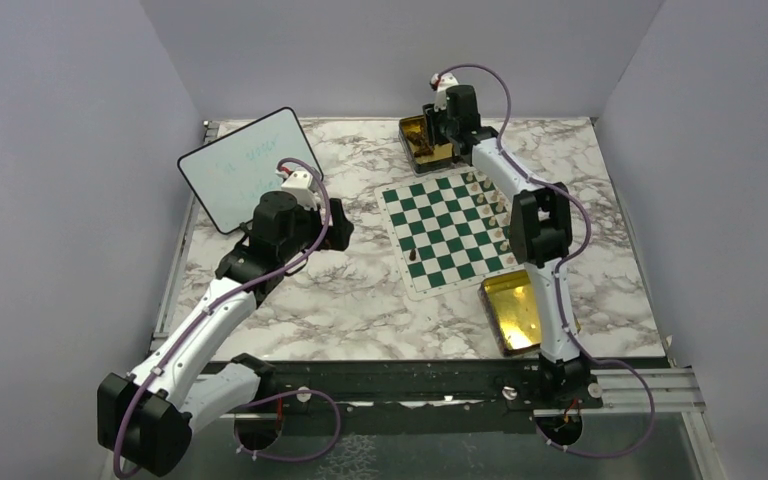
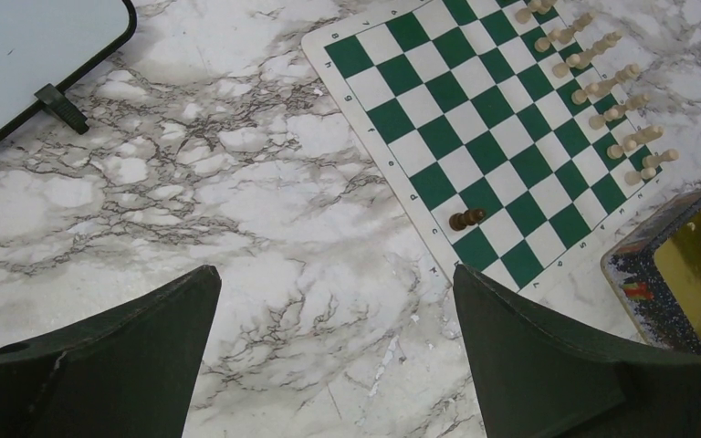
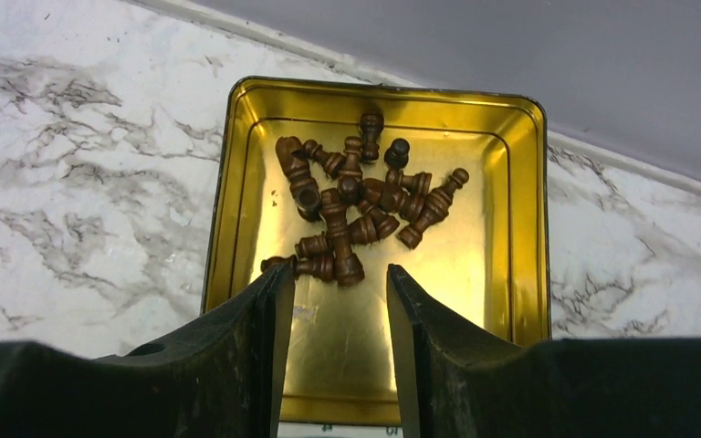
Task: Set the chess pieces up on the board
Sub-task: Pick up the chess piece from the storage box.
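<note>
We judge the step as picking. The right fingers (image 3: 269, 306), half open and empty, hover over the dark brown chess pieces (image 3: 347, 201) in the far gold metal tin (image 3: 237, 182). The green-and-white checkered board (image 2: 475, 119) lies right of the wide-open, empty left fingers (image 2: 173, 319). Next: lower onto one piece.

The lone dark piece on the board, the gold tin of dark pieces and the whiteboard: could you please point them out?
lone dark piece (image 2: 466, 218), left wrist view, its middle.
gold tin (image 3: 479, 265), right wrist view, bare floor.
whiteboard (image 1: 243, 165), top view, white face.
</note>
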Available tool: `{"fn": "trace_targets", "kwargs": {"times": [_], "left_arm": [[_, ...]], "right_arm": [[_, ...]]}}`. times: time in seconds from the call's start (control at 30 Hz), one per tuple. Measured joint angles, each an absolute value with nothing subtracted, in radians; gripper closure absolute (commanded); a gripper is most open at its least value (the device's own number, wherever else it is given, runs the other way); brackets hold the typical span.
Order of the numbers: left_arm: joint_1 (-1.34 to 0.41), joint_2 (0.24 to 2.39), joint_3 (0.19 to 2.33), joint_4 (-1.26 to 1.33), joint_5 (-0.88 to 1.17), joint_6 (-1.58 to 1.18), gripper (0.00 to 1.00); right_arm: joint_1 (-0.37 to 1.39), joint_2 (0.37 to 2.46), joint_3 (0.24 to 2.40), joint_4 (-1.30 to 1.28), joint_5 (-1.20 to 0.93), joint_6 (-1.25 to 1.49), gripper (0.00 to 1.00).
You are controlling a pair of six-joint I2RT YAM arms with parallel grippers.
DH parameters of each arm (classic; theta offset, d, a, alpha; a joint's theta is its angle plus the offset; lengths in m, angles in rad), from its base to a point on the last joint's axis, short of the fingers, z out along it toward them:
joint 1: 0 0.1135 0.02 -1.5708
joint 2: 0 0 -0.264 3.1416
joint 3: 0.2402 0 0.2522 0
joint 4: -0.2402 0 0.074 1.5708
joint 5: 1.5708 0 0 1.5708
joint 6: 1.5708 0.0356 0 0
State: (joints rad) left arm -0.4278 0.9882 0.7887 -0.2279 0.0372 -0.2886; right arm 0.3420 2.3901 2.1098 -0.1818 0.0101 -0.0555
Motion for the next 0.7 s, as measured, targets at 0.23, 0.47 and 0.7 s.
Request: {"fn": "trace_targets", "kwargs": {"times": [0.23, 0.47, 0.7], "left_arm": [[-0.428, 1.025, 0.789, -0.229, 0.036, -0.288, 0.01], [-0.428, 1.033, 0.789, -0.234, 0.036, -0.287, 0.01], [-0.428, 1.045, 0.789, -0.234, 0.036, -0.287, 0.01]], "right_arm": [[0.332, 2.538, 2.248, -0.187, -0.05, -0.08, 0.54], [0.332, 2.643, 2.357, -0.185, -0.07, -0.104, 0.54], [0.332, 2.677, 2.365, -0.181, -0.073, -0.111, 0.58]]}}
